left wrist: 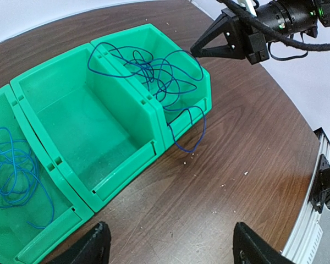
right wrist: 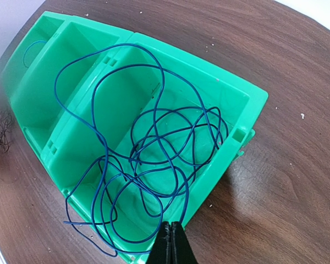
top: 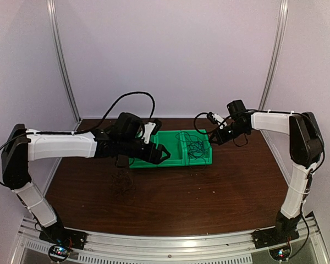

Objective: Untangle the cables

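Three green bins (top: 173, 163) stand side by side mid-table. A tangled blue cable (right wrist: 187, 192) fills the right bin (right wrist: 231, 148), with loops rising over its walls and a loop hanging over the front (left wrist: 190, 140). My right gripper (right wrist: 173, 242) hovers over this bin's edge, shut, with blue strands running into its tips; it also shows in the top view (top: 213, 138). A second blue cable (left wrist: 14, 165) lies in the left bin. Thin black cables (top: 121, 184) lie bunched on the table left of the bins. My left gripper (left wrist: 173, 247) is open and empty above the table in front of the bins.
The middle bin (left wrist: 77, 115) holds nothing. The dark wooden table (top: 220, 198) stretches in front of the bins. White walls and metal posts stand close behind. A rail (left wrist: 319, 220) runs along the table's near edge.
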Controlling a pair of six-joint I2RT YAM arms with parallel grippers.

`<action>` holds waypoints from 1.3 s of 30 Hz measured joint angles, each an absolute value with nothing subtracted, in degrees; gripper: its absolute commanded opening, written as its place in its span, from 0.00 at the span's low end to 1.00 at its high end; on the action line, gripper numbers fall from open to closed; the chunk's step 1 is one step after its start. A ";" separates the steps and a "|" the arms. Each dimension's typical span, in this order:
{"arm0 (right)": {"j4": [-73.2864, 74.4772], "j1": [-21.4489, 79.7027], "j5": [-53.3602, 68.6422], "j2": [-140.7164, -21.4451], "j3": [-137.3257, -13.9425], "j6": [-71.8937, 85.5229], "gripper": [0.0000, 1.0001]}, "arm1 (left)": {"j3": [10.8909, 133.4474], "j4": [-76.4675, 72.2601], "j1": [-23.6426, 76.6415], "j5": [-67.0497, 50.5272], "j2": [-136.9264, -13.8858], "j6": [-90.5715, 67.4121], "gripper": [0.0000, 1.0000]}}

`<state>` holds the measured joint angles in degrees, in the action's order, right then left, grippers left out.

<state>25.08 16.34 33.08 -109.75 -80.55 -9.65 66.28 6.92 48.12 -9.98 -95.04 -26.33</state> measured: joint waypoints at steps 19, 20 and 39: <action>28.77 21.28 32.38 -112.14 -87.09 -16.91 0.52 | 63.07 8.27 48.12 -4.16 -88.88 -25.10 0.80; 29.02 21.34 32.01 -110.45 -85.89 -18.35 0.53 | 62.78 8.32 48.12 -3.75 -88.25 -24.97 0.80; 30.15 30.59 14.09 -110.32 -82.76 -31.14 0.44 | 60.62 8.69 48.12 -1.32 -85.69 -24.25 0.81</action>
<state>30.15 30.59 14.09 -110.32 -82.76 -31.14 60.62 8.69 48.12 -1.32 -85.69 -24.25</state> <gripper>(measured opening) 0.487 0.809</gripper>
